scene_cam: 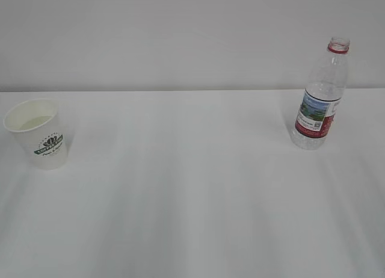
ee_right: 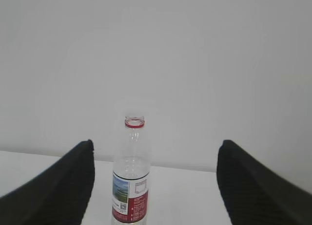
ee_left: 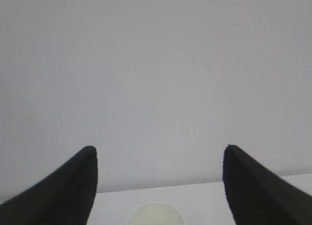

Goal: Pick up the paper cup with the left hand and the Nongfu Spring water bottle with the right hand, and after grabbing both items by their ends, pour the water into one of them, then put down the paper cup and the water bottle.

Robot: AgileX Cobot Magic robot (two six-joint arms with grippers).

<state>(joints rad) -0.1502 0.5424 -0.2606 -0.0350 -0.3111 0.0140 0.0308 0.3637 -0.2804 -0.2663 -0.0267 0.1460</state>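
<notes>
Ahead of the right hand (ee_right: 155, 186), between its spread fingers (ee_right: 58, 186), the Nongfu Spring water bottle (ee_right: 130, 181) stands upright on the surface (scene_cam: 192, 188). The paper cup (ee_left: 155, 214) sits low between the left hand's (ee_left: 158, 186) equally spread fingers (ee_left: 63, 186); nothing is gripped.

Green logo lettering on the paper cup (scene_cam: 43, 135) and bottle label (scene_cam: 317, 116) print, both illegible.

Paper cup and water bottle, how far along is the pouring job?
Judged from now: nothing is held. The paper cup and the capless Nongfu Spring water bottle stand apart on the table. Left hand and right hand are open, lined up. Grasping, pouring, setting down remain.
</notes>
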